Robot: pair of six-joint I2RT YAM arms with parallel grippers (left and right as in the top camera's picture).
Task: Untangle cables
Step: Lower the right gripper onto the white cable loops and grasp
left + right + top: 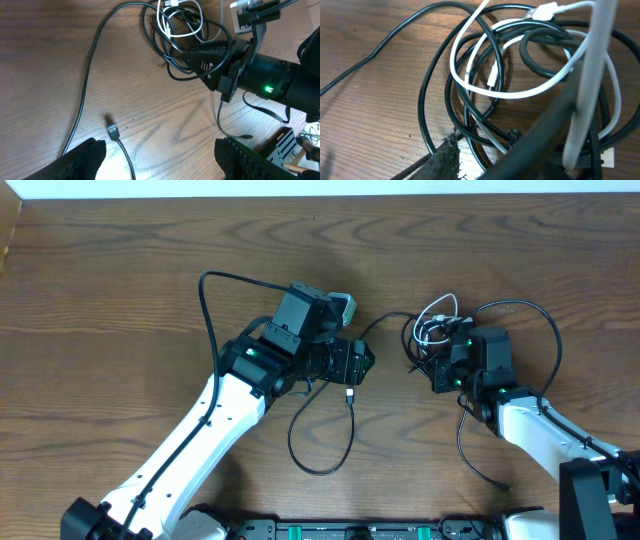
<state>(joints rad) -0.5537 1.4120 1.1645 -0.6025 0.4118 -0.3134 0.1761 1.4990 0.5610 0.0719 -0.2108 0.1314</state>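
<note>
Cables (pixel 432 330) coiled in a round bundle, one black cord (pixel 87 75) trailing left, bundle at right claw (pixel 192 57) tips, its grip unclear, left claw (pixel 160 165) spread wide.

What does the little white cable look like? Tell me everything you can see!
The white cable is thin, smooth and plastic-looking, curled into a few loose loops. A small white plug shows at one end. It lies on the wooden table, threaded over and under the black cables and touching them, in one tangled bundle.
</note>
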